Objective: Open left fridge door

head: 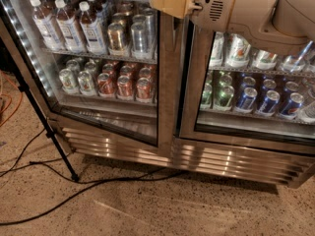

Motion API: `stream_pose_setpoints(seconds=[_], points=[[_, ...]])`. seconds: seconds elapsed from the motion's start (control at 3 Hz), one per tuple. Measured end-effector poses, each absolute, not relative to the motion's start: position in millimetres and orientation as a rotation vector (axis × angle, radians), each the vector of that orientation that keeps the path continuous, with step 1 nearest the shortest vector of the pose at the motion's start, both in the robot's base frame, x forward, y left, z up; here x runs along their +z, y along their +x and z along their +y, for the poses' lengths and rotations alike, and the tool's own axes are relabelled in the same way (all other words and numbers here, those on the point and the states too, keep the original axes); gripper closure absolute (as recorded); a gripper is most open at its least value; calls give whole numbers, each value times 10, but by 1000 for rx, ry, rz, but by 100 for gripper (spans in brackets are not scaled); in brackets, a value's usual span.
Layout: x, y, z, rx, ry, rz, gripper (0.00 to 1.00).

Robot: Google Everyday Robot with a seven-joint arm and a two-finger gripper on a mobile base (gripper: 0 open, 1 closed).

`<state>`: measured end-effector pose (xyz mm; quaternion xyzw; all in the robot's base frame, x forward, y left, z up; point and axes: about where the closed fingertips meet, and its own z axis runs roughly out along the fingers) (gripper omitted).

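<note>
From where I stand, the gripper [170, 4] sits high up, right at the top of the steel upright on the free edge of the left fridge door [98, 68], with the pale arm [246, 9] reaching in from the right across the twin door [246, 82]. Whether it has actually closed on that edge I cannot tell. The door fills the left half of the cabinet, its dotted LED strip [29, 53] running down the far side. Its bottom rail slants out from the grille [221, 161], so it looks slightly ajar, hinged on the left. I would call the pull begun and far from finished. The main worry is the hold: smooth steel gripped so high could slide out of the gripper, and the door might then swing back shut. A pull that runs straight instead of following the door's arc would twist the contact and bring on the same slip. The other worry is on the floor: a black stand leg [47, 127] is planted just beside the hinge side, with cables [98, 186] trailing from it, and a wide swing could knock it over. A sharp tug might also rattle the bottles [69, 26] and cans [123, 82] inside.
</note>
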<state>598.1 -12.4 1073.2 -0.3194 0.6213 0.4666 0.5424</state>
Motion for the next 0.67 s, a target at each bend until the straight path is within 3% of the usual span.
stream_pose_setpoints(seconds=[0.67], points=[[10732,5980,-124,1108,-759,1475,58]])
